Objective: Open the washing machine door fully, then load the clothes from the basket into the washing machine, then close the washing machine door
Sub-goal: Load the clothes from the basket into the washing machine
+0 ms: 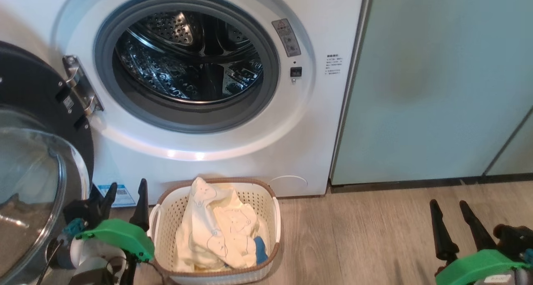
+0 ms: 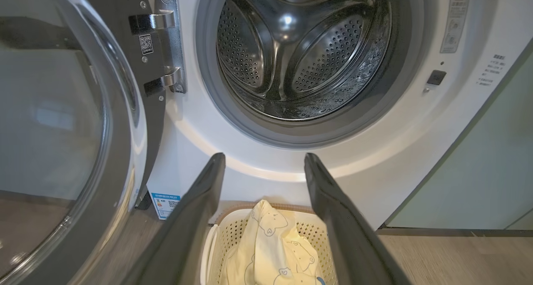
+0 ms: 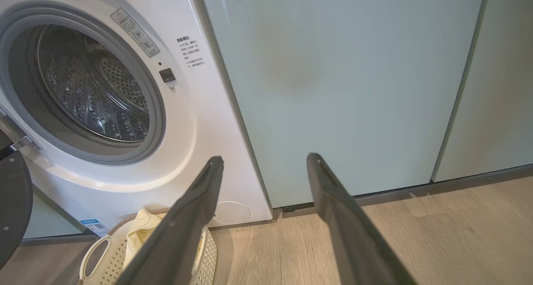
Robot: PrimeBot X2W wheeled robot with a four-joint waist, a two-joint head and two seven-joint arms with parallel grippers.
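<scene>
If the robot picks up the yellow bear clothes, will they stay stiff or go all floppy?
Probably floppy: the pale cream-yellow bear-printed clothes lie crumpled and folded in the cream perforated plastic basket. They look thin, so likely light.

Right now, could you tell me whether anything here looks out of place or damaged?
Nothing is spilled or broken. The one oddity is a faint brownish smudge on the pale green cabinet panel beside the washing machine; possibly a reflection.
</scene>
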